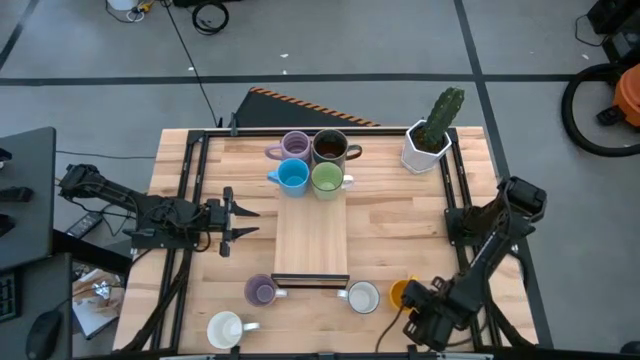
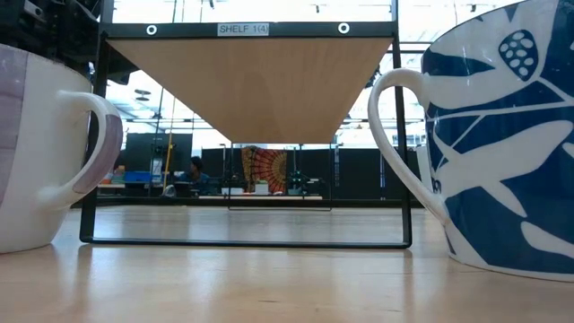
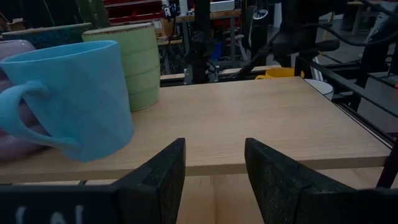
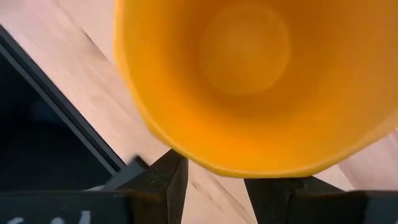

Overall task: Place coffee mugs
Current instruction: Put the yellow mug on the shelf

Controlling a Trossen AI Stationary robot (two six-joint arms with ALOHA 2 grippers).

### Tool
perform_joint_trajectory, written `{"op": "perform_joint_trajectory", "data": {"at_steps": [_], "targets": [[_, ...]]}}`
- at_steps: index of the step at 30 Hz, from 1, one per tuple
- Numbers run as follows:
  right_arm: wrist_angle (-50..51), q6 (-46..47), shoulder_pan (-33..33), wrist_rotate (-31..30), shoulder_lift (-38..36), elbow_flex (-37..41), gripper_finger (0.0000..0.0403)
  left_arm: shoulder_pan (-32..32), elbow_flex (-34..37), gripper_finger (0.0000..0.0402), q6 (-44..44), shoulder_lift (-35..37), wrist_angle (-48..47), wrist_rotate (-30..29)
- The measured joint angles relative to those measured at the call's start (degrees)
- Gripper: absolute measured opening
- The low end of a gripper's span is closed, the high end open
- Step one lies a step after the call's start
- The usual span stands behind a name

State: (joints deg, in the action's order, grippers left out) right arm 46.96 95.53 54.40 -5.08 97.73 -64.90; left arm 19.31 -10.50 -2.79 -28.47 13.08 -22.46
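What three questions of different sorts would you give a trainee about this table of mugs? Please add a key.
1. True or false: the left gripper, beside the shelf, is open and holds nothing.
2. How many mugs stand on the raised wooden shelf?
3. Which mug is the right gripper at? A: a white mug. B: the orange mug. C: a purple mug.

Key
1. True.
2. Four: purple, dark brown, blue and green, all at the far end.
3. B.
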Motion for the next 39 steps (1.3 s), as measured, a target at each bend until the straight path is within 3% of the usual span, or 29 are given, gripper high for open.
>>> {"op": "perform_joint_trajectory", "data": {"at_steps": [6,12,17,22,29,39], "targets": [[-2.6,-8.11,-3.88,3.44,-0.14,-0.11,0.0151,0.0,0.0,0.0172,0.04,-0.01,-0.02,0.0],[4.01,-19.5,-4.25,5.98,-0.66,-3.09,0.0151,0.0,0.0,0.0172,0.52,-0.02,-0.06,0.0],[14.81,-22.12,-3.26,4.39,-0.84,-3.8,0.0159,0.0,0.0,0.0172,0.56,0.0,-0.08,0.0],[21.97,-29.93,-3.77,5.11,-0.87,-3.8,0.0197,0.0,0.0,0.0172,0.59,0.0,-0.09,0.0],[25.68,-48.49,-7.61,1.93,-0.98,-3.8,0.0252,0.0,0.01,0.0172,2.38,-0.01,-0.57,0.02],[27.91,-65.95,-12.74,0.19,-7.08,-1.95,0.024,0.0,0.0,0.0172,3.81,0.0,-0.68,0.02]]}}
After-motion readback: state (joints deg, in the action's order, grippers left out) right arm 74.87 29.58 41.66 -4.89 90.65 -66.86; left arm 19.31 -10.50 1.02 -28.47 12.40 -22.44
